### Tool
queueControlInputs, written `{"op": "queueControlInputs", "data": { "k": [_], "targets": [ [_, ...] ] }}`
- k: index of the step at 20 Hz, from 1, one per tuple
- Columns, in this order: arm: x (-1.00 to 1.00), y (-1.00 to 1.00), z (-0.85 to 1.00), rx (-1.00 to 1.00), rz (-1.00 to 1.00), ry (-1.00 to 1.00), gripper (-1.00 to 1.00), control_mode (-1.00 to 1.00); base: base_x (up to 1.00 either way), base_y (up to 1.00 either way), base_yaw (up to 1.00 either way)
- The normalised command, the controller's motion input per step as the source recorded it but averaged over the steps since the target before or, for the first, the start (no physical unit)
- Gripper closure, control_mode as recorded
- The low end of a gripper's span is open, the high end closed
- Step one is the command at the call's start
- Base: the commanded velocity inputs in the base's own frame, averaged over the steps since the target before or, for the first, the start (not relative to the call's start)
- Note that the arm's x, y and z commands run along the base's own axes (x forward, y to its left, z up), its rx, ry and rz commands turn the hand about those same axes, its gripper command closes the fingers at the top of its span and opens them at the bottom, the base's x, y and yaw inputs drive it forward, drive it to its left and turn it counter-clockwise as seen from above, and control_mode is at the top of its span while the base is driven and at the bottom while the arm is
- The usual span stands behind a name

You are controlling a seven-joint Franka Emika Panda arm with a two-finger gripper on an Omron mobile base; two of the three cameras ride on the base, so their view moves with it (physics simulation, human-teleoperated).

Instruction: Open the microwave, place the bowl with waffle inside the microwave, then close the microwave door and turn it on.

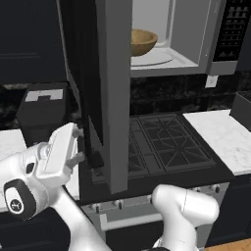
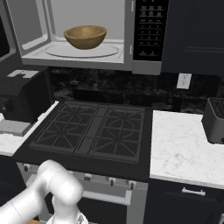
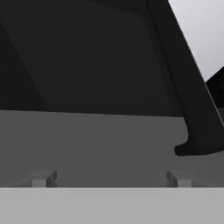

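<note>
The microwave (image 1: 196, 59) (image 2: 127, 57) hangs above the stove with its cavity showing. The wooden bowl (image 1: 142, 41) (image 2: 85, 36) sits inside on the turntable; the waffle is hidden in it. The microwave door (image 1: 113, 98) stands swung out toward me, edge-on. My gripper (image 1: 81, 144) is open just left of the door's lower outer face, holding nothing. In the hand view the open gripper (image 3: 111, 179) points straight at the door's grey frame (image 3: 109, 144) and dark glass, with the dark handle bar (image 3: 192, 113) to the right of the fingertips (image 3: 43, 178).
A gas stove (image 1: 162, 142) (image 2: 96, 127) lies below the microwave. A small black boxy appliance (image 1: 41, 112) (image 2: 22, 94) stands on the left counter. A marble counter (image 2: 183, 148) with a dark toaster (image 2: 214, 120) is at the right.
</note>
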Motion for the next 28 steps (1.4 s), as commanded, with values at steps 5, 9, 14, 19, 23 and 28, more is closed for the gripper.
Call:
{"op": "queueControlInputs", "data": {
  "k": [5,9,14,19,23,28],
  "targets": [
    [-0.26,-0.75,0.27,0.05,-0.04,-0.03,-1.0,-1.0,0.0,0.0,0.0],
    [-0.02,-0.66,0.08,0.09,0.03,-0.08,-1.0,-1.0,0.0,0.0,0.0],
    [0.0,-0.65,0.11,0.1,0.1,-0.07,-1.0,-1.0,0.0,0.0,0.0],
    [0.0,-0.6,0.19,0.11,0.11,-0.05,-1.0,-1.0,0.0,0.0,0.0],
    [0.01,-0.56,0.23,0.11,0.12,-0.03,-1.0,-1.0,0.0,0.0,0.0],
    [0.14,-0.52,0.17,0.12,0.15,0.0,-1.0,-1.0,0.0,0.0,0.0]
  ]
}}
